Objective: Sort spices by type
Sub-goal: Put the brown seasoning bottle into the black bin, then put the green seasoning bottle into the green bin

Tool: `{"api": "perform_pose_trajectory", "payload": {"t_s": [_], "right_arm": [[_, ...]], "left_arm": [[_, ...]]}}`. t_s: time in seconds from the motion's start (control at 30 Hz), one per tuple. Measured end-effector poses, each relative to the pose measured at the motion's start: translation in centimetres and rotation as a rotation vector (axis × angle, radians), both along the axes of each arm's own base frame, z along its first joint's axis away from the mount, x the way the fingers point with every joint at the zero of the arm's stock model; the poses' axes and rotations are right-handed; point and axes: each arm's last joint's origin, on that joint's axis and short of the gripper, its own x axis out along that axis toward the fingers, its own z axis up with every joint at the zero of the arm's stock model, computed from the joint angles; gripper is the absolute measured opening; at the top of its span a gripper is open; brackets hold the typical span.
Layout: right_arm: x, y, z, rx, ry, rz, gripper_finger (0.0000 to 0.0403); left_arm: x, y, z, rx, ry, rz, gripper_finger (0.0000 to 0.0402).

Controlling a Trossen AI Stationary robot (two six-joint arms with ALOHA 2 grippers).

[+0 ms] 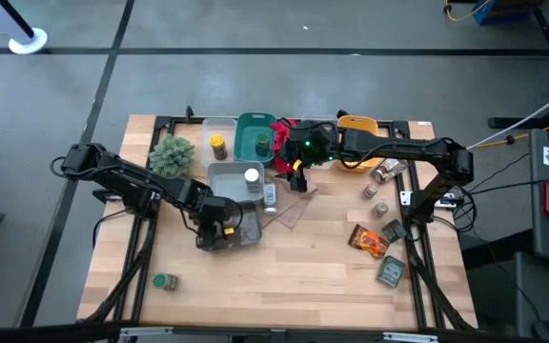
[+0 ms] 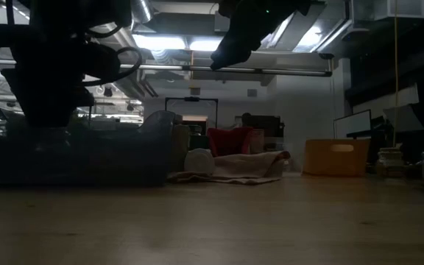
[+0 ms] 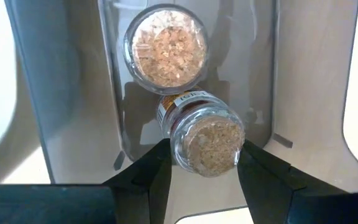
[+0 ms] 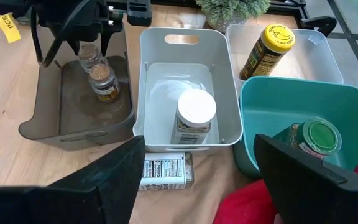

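My left gripper [image 3: 205,167] pinches a small cork-topped glass spice jar [image 3: 204,138] over the smoky-grey plastic bin [image 4: 73,118], beside its twin [image 3: 166,46]; it's light, slick and breakable, so I grip near the lid, my right gripper [image 4: 194,168] hanging open.

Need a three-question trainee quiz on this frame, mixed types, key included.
1. True or false: the left tool grips a small glass jar with a tan cork lid.
2. What stands in the white plastic bin? A) a white-lidded jar B) a yellow-lidded jar C) nothing
3. Fill in: the green-lidded jar lies in the ___ bin.

Key: 1 true; 2 A; 3 teal.
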Motion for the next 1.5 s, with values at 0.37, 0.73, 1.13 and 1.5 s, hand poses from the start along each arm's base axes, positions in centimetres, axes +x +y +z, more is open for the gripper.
{"api": "perform_pose_trajectory", "payload": {"t_s": [0.37, 0.73, 1.13, 1.5], "right_arm": [[0.0, 0.0, 0.0, 0.0, 0.0, 0.001, 0.0301], [0.0, 0.0, 0.0, 0.0, 0.0, 0.001, 0.0301], [0.0, 0.0, 0.0, 0.0, 0.001, 0.001, 0.0301], [0.0, 0.0, 0.0, 0.0, 0.001, 0.001, 0.0301]], "left_arm": [[0.5, -0.1, 0.0, -0.035, -0.036, 0.08, 0.0198], [1.3, -0.4, 2.1, -0.085, -0.067, 0.062, 0.0213], [0.8, -1.2, 6.6, -0.287, 0.132, 0.227, 0.0212], [-0.9, -4.8, 6.8, -0.407, 0.324, 0.262, 0.0212]]}}
